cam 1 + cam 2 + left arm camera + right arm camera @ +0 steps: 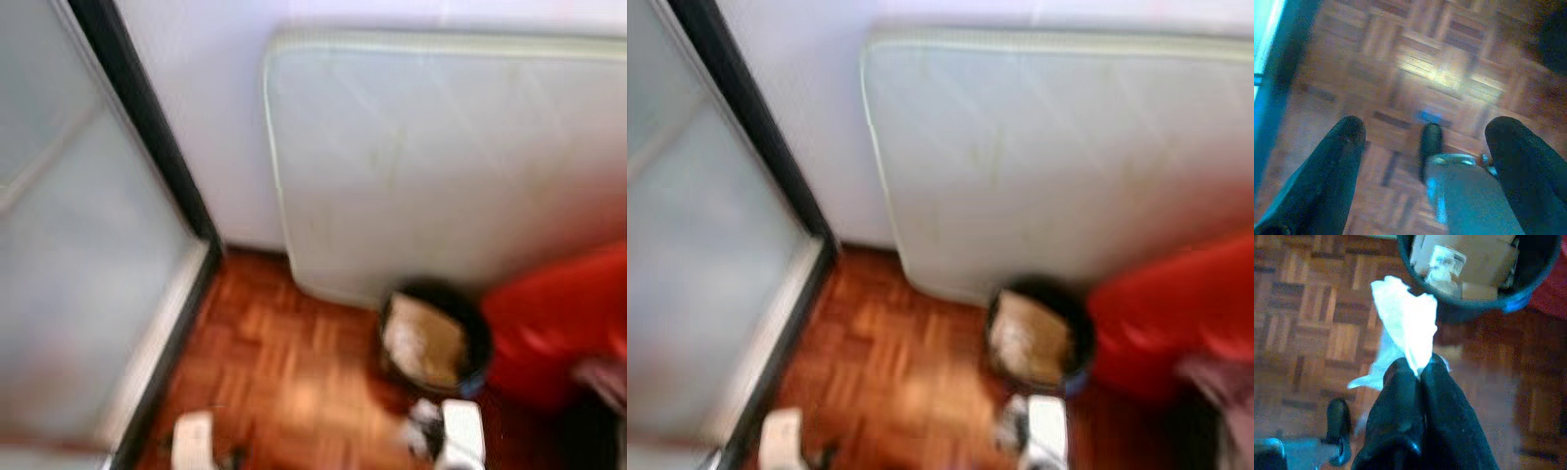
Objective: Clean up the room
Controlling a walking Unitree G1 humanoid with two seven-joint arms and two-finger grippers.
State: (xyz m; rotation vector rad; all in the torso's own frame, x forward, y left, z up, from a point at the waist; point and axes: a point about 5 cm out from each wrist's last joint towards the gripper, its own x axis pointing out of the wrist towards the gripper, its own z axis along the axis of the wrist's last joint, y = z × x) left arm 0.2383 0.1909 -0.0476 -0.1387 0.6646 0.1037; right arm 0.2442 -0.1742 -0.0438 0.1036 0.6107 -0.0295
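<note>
Open parquet floor (left); mattress blocks behind bin.

you're looking at two head views that are smearing all over, so every edge is reading soft. the white mattress is catching bright, even light and washing out near the top, and the red thing beside it is bleeding at its outline. in the left wrist view a pale glare patch is sitting on the wood floor, with a blue-tinted strip glowing along one edge. the tissue is blowing out to plain white in the right wrist view, while the bin is staying fairly sharp.
</note>
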